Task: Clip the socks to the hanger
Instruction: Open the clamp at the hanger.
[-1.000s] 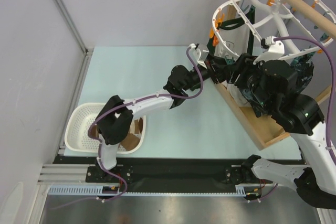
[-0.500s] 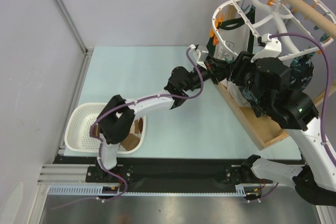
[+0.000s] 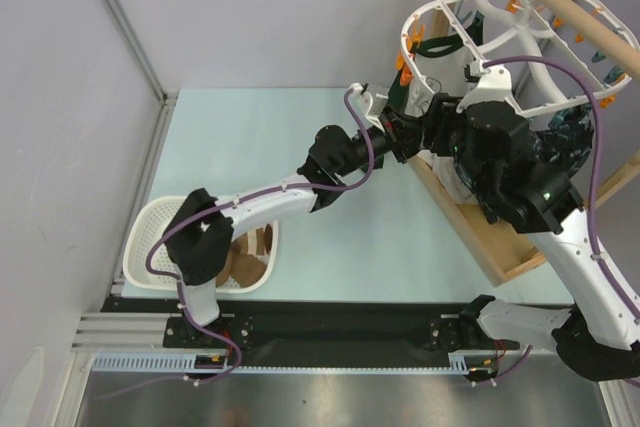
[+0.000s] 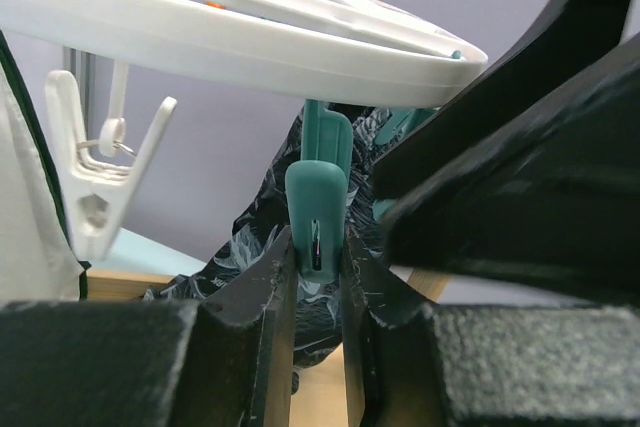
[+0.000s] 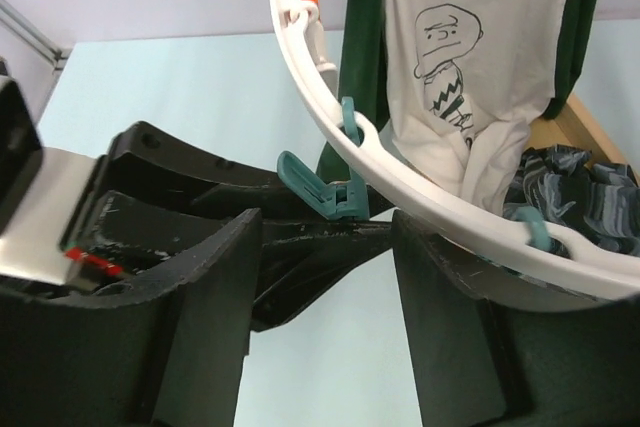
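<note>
The left gripper has just narrowed. Its fingers now pinch the teal clip that hangs under the white rim of the hanger. The right gripper sits close by, its fingers part open with another teal clip between them. The socks are well away from both pairs of fingers — down in the basket by the left arm's base. So a clip is gripped, I'd say, but no sock is at hand yet to feed into it.

Hanger x1, basket x1, teal clips x2, robot arms x2.
</note>
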